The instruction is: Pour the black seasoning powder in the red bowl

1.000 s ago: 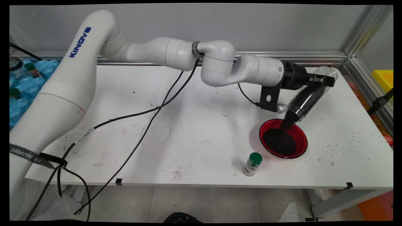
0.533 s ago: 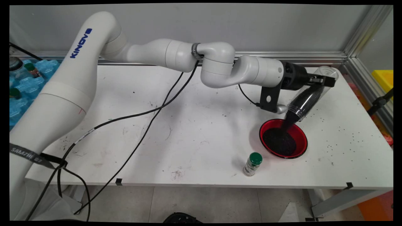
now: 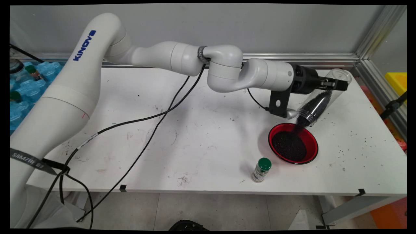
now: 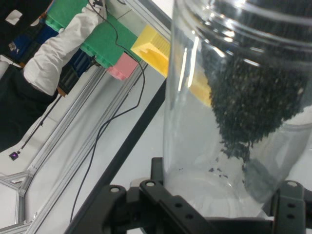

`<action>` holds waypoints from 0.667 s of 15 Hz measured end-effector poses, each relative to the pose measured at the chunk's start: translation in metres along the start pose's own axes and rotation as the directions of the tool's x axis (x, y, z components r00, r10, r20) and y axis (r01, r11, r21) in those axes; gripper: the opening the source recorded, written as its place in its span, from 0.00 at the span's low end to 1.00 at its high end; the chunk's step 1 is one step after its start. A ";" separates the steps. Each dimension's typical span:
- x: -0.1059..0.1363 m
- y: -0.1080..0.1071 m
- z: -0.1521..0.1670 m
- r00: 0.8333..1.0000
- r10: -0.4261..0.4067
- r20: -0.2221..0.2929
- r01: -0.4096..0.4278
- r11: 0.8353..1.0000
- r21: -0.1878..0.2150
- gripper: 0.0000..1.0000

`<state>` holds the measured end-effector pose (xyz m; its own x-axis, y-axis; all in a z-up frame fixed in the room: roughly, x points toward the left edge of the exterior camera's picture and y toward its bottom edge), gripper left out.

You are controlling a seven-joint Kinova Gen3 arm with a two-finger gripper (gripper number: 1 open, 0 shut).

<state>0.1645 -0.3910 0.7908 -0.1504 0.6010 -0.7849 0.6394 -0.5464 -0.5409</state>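
Main view shows my gripper (image 3: 334, 85) out over the far right of the table (image 3: 195, 130), fingers pinching a clear jar (image 3: 317, 104) near its base. The jar is tipped mouth-down toward the near left, with its base highest. Its mouth hangs just above the far rim of a red bowl (image 3: 313, 152), close to it but not touching as far as I can tell. Black grains (image 3: 289, 146) are packed in the jar's lower half, and a thin stream runs from the mouth onto the dark heap that covers most of the bowl's floor. So I read this as mid-pour, with a good share in the bowl and some left in the jar.

Hand view confirms the hold: the jar's clear wall sits between the two black fingers, with the grains slid away from the base toward the mouth.

A small green-capped bottle (image 3: 261, 169) stands upright just beside the bowl, on its near left. Loose grains speckle the table right of the bowl.
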 end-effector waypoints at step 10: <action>0.002 -0.001 -0.003 1.000 0.010 -0.001 -0.010 1.000 0.013 0.00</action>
<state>0.1654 -0.3872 0.7905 -0.1431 0.5957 -0.7904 0.6309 -0.5604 -0.5366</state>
